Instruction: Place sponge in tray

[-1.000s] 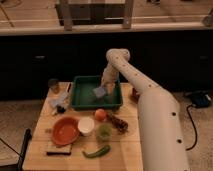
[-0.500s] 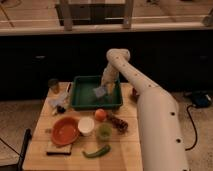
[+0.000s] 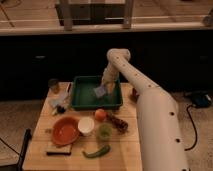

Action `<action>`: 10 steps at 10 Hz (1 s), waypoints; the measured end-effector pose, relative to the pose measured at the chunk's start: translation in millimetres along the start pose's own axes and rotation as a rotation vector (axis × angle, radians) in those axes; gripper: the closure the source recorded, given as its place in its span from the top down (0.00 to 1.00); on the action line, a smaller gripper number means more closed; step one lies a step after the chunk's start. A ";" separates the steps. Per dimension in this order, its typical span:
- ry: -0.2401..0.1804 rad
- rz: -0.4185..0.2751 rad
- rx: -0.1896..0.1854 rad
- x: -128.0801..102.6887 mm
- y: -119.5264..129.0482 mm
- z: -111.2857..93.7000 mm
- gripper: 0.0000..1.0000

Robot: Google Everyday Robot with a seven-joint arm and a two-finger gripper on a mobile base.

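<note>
The dark green tray (image 3: 82,104) sits at the back of the wooden table. My gripper (image 3: 104,87) reaches down over the tray's right half from the white arm (image 3: 125,70). It is shut on the sponge (image 3: 100,92), a small pale blue pad that hangs tilted at the fingertips, just above the tray floor. I cannot tell whether the sponge touches the tray.
In front of the tray are an orange fruit (image 3: 100,114), a white cup (image 3: 86,126), an orange bowl (image 3: 65,131), a green cup (image 3: 104,132), a green pepper (image 3: 97,151) and a dark snack bag (image 3: 119,122). A dark block (image 3: 58,148) lies front left. A can (image 3: 53,85) stands left of the tray.
</note>
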 end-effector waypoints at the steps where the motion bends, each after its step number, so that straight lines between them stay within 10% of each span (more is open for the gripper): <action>1: -0.001 0.001 0.000 0.2 -0.2 -0.1 0.01; 10: -0.006 0.004 0.000 3.1 -1.3 0.9 0.01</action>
